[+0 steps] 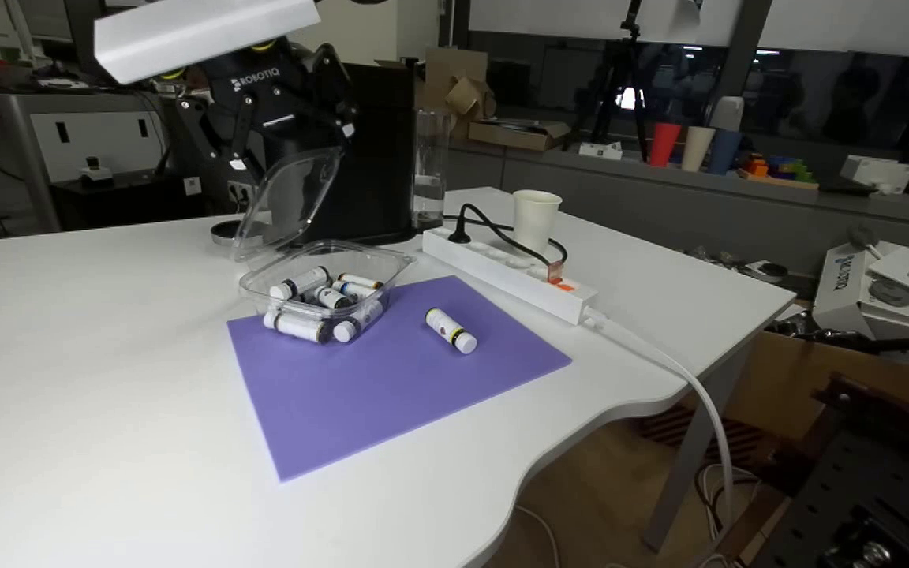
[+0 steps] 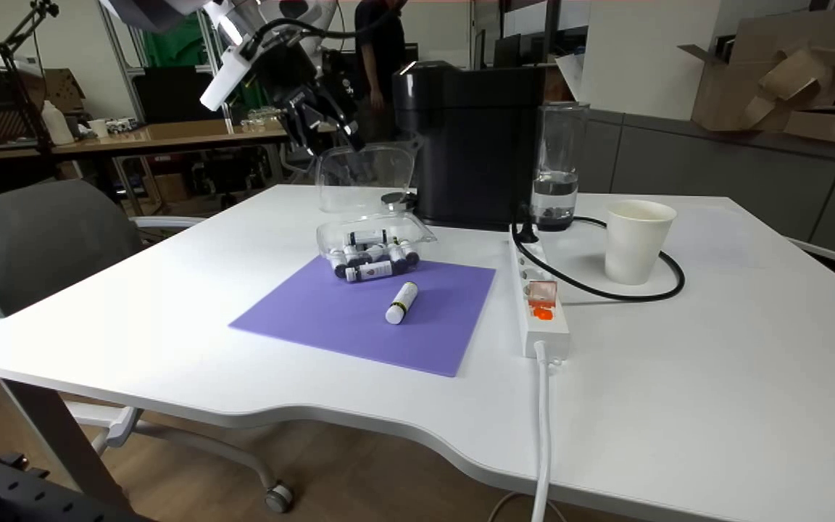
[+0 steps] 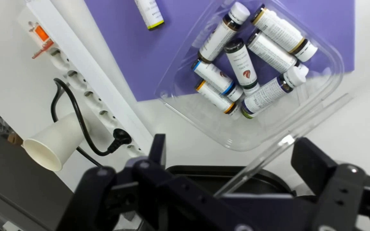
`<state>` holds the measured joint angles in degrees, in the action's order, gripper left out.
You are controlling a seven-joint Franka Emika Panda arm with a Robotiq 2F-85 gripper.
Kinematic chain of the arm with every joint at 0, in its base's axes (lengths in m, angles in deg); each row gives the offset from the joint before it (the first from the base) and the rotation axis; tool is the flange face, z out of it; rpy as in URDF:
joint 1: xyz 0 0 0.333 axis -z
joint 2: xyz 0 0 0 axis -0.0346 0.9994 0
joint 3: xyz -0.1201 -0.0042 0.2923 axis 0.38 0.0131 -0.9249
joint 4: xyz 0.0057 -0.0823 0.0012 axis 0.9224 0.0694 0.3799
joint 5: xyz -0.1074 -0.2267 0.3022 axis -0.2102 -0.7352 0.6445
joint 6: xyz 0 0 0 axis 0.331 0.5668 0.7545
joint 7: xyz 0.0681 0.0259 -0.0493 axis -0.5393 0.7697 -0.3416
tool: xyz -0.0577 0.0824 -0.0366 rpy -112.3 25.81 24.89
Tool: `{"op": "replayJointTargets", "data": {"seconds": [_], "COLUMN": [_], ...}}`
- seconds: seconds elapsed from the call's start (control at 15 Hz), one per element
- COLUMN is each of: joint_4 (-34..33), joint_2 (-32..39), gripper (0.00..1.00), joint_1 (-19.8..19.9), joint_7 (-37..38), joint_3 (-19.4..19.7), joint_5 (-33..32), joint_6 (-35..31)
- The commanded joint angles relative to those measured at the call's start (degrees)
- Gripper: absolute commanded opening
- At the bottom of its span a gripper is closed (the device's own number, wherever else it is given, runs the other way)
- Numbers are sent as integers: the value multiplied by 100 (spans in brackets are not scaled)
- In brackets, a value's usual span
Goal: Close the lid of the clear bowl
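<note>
The lid point(image 1: 295, 199) stands raised and tilted beside the clear bowl point(image 3: 209, 123), on the side toward the far edge of the tabletop point(image 2: 193, 348), opposite the curved edge. In both exterior views the hand point(image 1: 292, 148) hangs by the lid's top edge, its fingers point(image 3: 312, 165) spread well apart; in the wrist view the lid, nearly edge-on, slants into the gap between them, close to one fingertip — whether it touches, I cannot tell. The bowl sits partly on the purple mat point(image 2: 330, 326) and partly on bare tabletop, and the mat spreads from it toward the curved edge. Seven small bottles point(image 3: 241, 65) lie in the bowl. A loose bottle point(image 2: 404, 299) lies on the mat, its white cap pointing to the curved edge. The black appliance point(image 2: 472, 145) stands close to the far edge. From beside it the white power strip point(image 2: 548, 341) runs toward the curved edge, where its cable point(image 2: 542, 435) drops over. The white cup point(image 2: 635, 246) stands across the strip from the mat — a black cord point(image 2: 606, 293) loops around it.
</note>
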<state>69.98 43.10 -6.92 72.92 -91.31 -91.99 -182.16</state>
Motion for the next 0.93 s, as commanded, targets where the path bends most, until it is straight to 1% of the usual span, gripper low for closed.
{"op": "replayJointTargets", "data": {"seconds": [0.0,0.33,0.53,0.6,0.73,0.87], "joint_4": [534,781,944,1026,1241,1397], "joint_2": [-449,-442,-460,-488,-569,-648], "gripper": [100,100,100,100,100,100], "joint_1": [18,233,344,395,533,513], "joint_7": [39,-69,-249,-463,-1179,-1901], "joint_3": [260,508,573,560,454,445], "joint_5": [141,349,584,735,1305,1813], "joint_6": [-130,-399,-688,-887,-1456,-1709]}}
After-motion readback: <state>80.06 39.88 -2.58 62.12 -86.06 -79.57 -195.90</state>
